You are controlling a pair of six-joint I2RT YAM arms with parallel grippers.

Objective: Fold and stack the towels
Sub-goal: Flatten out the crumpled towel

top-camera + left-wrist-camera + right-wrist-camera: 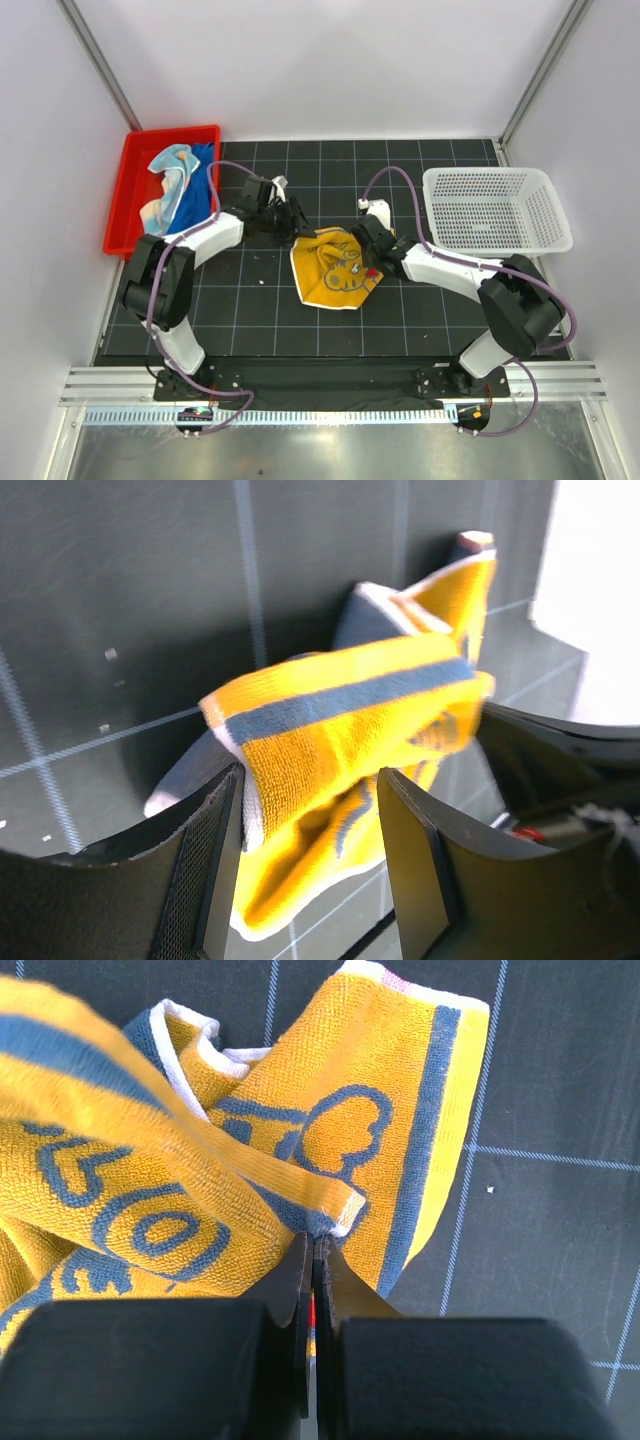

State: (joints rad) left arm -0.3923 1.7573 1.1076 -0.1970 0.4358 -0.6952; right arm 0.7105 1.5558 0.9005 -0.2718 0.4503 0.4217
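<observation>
Yellow towel (pixel 335 268) bunched mid-mat (pixel 250 320); right gripper (pixel 315 1250) pinched shut on only a thin hem, left gripper (pixel 310 775) jaws wide, straddling a raised fold, unclamped, so pulling now risks the hem slipping and the fold collapsing.

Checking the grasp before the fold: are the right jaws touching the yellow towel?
Touching. The right wrist view shows the right gripper, jaws shut on a folded edge of the yellow towel.

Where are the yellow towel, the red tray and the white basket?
yellow towel (pixel 335 270): top view, printed middle.
red tray (pixel 128 195): top view, bare left side.
white basket (pixel 495 212): top view, mesh floor.
</observation>
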